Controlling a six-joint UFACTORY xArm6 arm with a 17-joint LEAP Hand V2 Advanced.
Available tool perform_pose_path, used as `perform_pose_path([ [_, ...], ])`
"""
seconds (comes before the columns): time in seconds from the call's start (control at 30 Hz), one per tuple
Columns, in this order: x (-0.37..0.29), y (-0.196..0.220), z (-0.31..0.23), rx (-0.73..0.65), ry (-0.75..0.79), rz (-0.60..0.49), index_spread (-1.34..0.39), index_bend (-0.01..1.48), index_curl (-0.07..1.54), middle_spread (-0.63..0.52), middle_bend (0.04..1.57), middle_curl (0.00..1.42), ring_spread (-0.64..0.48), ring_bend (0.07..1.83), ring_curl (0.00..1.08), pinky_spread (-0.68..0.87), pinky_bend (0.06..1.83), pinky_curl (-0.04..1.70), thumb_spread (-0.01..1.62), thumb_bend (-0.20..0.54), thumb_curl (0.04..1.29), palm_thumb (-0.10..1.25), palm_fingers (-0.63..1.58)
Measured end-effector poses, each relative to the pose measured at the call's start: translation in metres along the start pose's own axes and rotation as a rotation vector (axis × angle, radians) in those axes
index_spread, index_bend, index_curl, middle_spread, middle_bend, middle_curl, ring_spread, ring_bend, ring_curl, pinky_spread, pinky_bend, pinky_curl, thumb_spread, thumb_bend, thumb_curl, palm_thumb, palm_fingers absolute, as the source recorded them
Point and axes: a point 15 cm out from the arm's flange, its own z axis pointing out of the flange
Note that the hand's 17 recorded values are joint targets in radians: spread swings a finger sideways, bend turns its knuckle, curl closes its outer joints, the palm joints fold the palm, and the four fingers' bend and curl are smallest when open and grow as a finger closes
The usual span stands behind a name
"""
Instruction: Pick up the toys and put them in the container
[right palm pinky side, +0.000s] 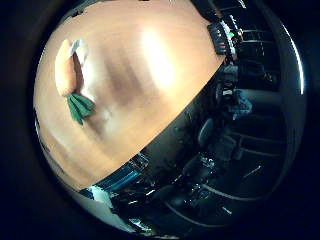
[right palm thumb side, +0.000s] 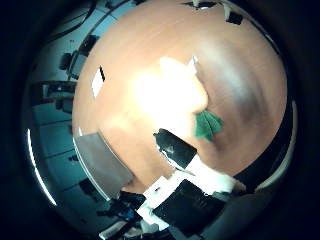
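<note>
One carrot toy (right palm pinky side: 68, 75) on wooden table (right palm pinky side: 150, 100) — well inside edge; hand (right palm thumb side: 187, 192) state unclear.

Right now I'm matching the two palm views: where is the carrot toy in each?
Little finger side view: carrot toy lies whole on the wooden table, green leaves attached.
Thumb side view: only its leaves show clearly, beside the glare.
Shared landmark: the green leaves.
</note>
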Motion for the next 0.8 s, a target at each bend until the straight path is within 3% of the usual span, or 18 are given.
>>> perform_pose_path([
  [0.47, -0.013, -0.010, 0.026, -0.022, 0.051, 0.001, -0.15, 0.18, 0.34, -0.02, 0.44, 0.42, 0.00, 0.59, 0.24, 0.38, 0.52, 0.14, 1.10, -0.021, 0.29, 0.49, 0.38],
  [0.8, -0.011, -0.020, 0.042, -0.002, 0.074, 0.005, -0.20, 0.19, 0.38, -0.13, 0.55, 0.49, -0.11, 0.66, 0.27, 0.30, 0.47, 0.12, 1.09, -0.020, 0.29, 0.53, 0.49],
])
